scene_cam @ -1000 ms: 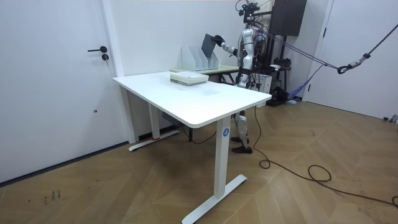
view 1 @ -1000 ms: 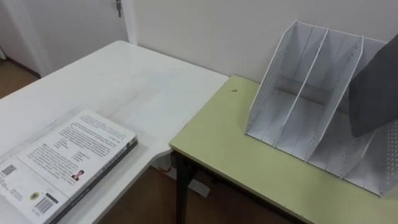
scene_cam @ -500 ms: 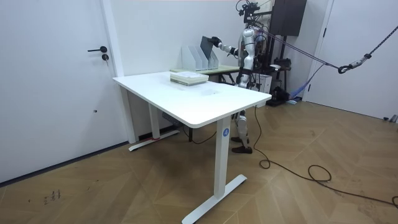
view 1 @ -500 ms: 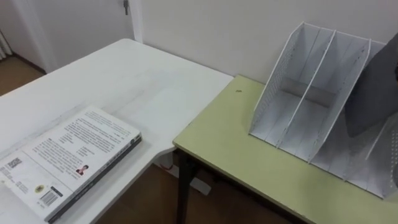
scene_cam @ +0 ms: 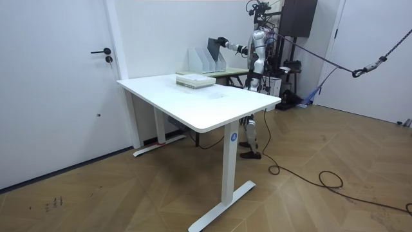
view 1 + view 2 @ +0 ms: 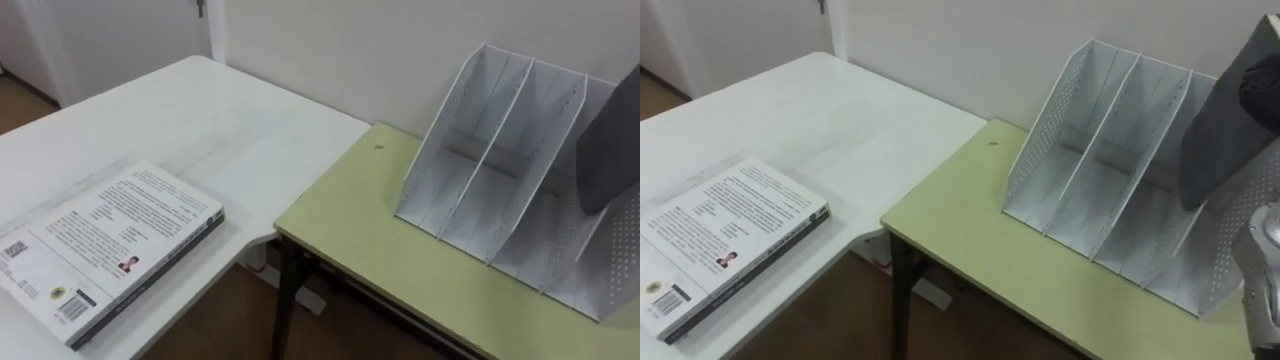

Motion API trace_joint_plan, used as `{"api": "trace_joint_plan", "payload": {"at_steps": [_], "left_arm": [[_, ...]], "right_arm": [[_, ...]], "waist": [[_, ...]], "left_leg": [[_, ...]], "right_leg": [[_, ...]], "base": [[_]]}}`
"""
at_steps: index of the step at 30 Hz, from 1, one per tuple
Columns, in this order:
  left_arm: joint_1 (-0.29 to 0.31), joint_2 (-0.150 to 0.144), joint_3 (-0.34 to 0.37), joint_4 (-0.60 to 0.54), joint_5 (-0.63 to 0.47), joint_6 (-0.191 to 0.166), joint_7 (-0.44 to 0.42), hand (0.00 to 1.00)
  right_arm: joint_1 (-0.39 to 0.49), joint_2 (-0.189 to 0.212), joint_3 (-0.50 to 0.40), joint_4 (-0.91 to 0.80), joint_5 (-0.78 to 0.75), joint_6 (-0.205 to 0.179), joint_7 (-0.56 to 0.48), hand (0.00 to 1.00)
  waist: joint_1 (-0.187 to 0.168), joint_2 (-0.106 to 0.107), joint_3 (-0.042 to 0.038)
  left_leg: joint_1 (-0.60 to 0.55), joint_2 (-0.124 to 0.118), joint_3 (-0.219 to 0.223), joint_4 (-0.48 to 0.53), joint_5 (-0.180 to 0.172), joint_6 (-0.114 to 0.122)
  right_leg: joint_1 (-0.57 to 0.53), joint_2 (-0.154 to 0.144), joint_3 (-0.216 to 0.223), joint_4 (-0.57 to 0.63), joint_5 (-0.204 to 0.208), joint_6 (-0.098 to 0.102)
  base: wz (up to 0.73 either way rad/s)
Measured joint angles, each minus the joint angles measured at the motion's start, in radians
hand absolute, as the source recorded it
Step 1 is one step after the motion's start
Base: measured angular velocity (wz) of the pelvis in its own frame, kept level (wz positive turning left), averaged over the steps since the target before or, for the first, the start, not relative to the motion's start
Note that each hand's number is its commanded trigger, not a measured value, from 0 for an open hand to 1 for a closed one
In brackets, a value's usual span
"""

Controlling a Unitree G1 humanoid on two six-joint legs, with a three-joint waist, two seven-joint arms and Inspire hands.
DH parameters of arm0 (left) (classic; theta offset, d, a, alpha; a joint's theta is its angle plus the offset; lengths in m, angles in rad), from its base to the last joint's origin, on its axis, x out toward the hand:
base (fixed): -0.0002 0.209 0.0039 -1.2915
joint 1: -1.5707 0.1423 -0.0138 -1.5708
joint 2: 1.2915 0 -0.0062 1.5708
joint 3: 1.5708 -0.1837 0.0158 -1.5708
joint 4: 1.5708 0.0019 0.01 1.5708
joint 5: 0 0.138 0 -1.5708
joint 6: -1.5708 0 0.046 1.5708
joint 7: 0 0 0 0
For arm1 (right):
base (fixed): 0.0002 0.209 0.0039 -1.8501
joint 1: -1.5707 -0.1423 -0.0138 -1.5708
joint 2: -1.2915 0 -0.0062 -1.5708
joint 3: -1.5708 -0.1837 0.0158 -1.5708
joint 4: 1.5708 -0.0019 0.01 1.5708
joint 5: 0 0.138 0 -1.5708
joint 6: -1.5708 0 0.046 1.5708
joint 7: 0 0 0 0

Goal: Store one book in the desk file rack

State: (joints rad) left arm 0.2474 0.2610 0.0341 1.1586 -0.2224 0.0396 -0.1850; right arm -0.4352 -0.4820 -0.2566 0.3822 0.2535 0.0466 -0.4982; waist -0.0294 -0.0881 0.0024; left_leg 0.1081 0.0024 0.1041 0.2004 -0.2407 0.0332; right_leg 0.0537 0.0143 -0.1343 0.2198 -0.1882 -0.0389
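dark book (image 6: pixel 1225 130): in the air, tilted, hanging below the right hand (image 6: pixel 1262 85), which grips it at the upper edge
right hand: clenched on the book's top; seen at the right edge of the eye views, and in the room view at the end of the outstretched arm
file rack (image 6: pixel 1045 130): white, perforated walls, four slots, directly under and to the left of the hand; book's lower edge sits at the slot nearest the hand, can't tell if it is inside yet; the slots further left hold nothing
green table (image 6: pixel 970 240): carries the rack, below and left of the hand
white desk (image 6: pixel 840 110): butts against the green table, further left of the hand
stack of books (image 6: pixel 725 235): flat on the white desk, pale cover with print facing up, well apart from the hand, far left and nearer the robot
robot: room view has it standing behind the green table, at the far end of the white desk
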Motion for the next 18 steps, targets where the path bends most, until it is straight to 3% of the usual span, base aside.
{"api": "trace_joint_plan", "payload": {"at_steps": [4,18], "left_arm": [[0.002,-0.001,0.001,-0.005,0.047,0.018,-0.004,0.0],[0.039,0.007,0.01,-0.079,0.118,0.062,-0.004,0.0]], "right_arm": [[-0.02,-0.016,0.001,0.029,0.004,0.011,0.04,0.0],[-0.022,-0.06,0.0,0.075,0.06,0.02,0.11,0.0]], "waist": [[0.003,0.011,-0.0096],[0.008,-0.006,-0.0037]], "left_leg": [[-0.006,0.0,0.0,0.004,0.0,0.0],[-0.007,0.001,-0.001,0.007,0.001,-0.002]], "right_leg": [[-0.001,0.0,-0.006,0.003,0.0,0.0],[-0.003,0.0,-0.007,0.0,0.002,-0.003]], "base": [[0.0],[0.0]]}}
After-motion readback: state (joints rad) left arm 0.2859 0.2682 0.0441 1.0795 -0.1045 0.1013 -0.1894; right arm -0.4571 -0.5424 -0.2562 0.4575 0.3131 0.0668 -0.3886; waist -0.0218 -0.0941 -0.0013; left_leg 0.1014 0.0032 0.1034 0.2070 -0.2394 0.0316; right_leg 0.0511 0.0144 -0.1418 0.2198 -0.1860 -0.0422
